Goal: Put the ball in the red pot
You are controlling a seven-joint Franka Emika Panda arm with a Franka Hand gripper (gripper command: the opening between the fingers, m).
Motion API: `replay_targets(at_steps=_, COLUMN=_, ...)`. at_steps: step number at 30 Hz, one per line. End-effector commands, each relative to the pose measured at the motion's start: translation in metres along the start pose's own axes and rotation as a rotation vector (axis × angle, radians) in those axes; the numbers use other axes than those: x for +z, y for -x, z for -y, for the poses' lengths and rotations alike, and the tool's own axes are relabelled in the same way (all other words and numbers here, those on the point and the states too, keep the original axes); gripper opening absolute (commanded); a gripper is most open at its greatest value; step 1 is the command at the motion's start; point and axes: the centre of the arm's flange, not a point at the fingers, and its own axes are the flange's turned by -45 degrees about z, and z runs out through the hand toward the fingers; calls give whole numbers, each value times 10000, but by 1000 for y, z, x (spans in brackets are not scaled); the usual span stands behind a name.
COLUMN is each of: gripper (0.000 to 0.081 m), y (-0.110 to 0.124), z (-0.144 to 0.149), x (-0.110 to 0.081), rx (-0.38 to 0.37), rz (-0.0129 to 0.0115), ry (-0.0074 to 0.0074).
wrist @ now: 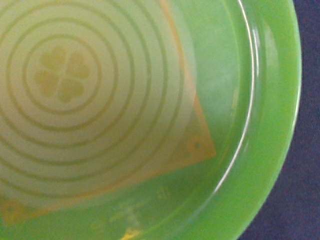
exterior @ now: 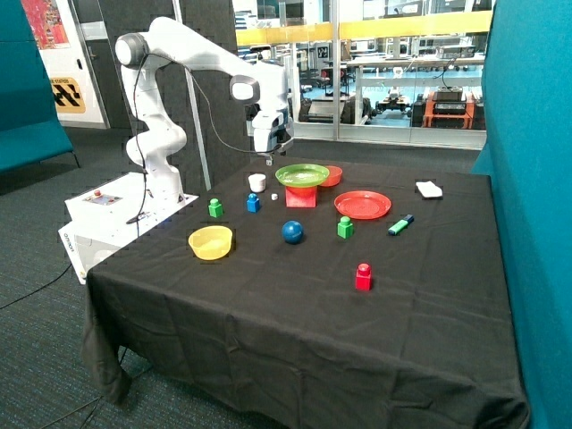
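The gripper [exterior: 271,148] hung just beyond the far-left rim of the green plate [exterior: 302,174], upper centre of the outside view. Its fingers were too small and dark to separate there, and none appeared in the wrist view, so whether it was open could not be told, but it held nothing.

The green plate lay flat on top of the red pot [exterior: 300,196], covering its mouth; only the pot's front wall showed below the plate. In the wrist view the plate [wrist: 260,90] filled nearly the whole frame, cut off on three sides. Through its translucent base an orange-red square outline with a corner near lower centre showed, presumably the pot's rim beneath, though blurred. Concentric rings and a clover mark sat at upper left.

The ball [exterior: 292,231] rested on the black tabletop [exterior: 313,331] at frame centre, in front of the pot and apart from it, with nothing touching it.

A red bowl [exterior: 332,175] was partly hidden behind the green plate. A red plate [exterior: 363,204] lay right of the pot. Also on the tabletop: a yellow bowl [exterior: 211,241] at left, a blue block [exterior: 253,203], two green blocks [exterior: 215,207] [exterior: 345,227], a red block [exterior: 363,276], a white cup [exterior: 257,181].
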Motion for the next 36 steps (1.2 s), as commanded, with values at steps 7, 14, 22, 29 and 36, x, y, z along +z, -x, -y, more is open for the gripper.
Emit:
replay_targets(at_steps=7, gripper=457, y=-12, z=-8, x=14, rx=336, rz=48, ry=-3)
replay_targets(at_steps=14, gripper=437, y=-10, z=-6, x=21, rx=352, rz=48, ry=-3)
replay_targets(at_steps=22, gripper=468, y=-16, z=-5, x=26, rx=308, rz=48, ry=-3)
replay_targets(at_steps=29, gripper=467, y=-23, z=-9, x=27, rx=328, rz=48, ry=-3)
replay_targets(at_steps=36, gripper=458, y=-28, z=-12, x=28, rx=287, rz=48, ry=-3)
